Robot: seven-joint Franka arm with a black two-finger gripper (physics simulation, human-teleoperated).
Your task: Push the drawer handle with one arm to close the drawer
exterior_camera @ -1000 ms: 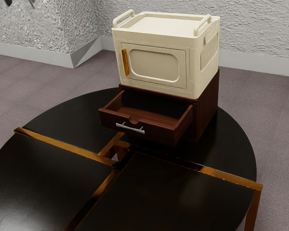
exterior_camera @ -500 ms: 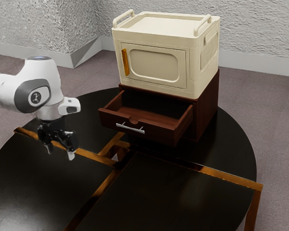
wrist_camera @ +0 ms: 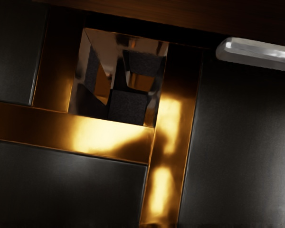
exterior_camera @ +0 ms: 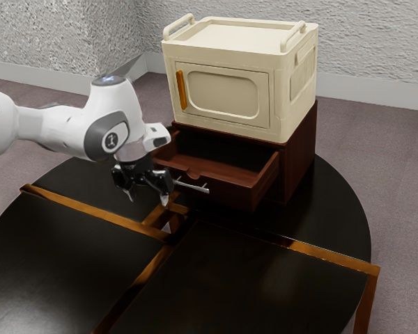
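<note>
The arm point(exterior_camera: 66, 131) comes from the exterior view's left. Its claw point(exterior_camera: 148, 200) points down with the fingers apart, and it is above the round black counter point(exterior_camera: 265, 292). The claw covers one end of the silver handle point(exterior_camera: 196, 187); if they touch, I cannot tell. The drawer point(exterior_camera: 226, 193) is open in the brown cabinet point(exterior_camera: 300, 154). On this cabinet stands a cream box point(exterior_camera: 289, 94), with its door point(exterior_camera: 263, 97) closed.

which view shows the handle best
The exterior view: it shows the handle in place on the drawer's front, though the gripper covers one end. The wrist view shows part of the bar closer up, cut off by the picture's edge.
</note>
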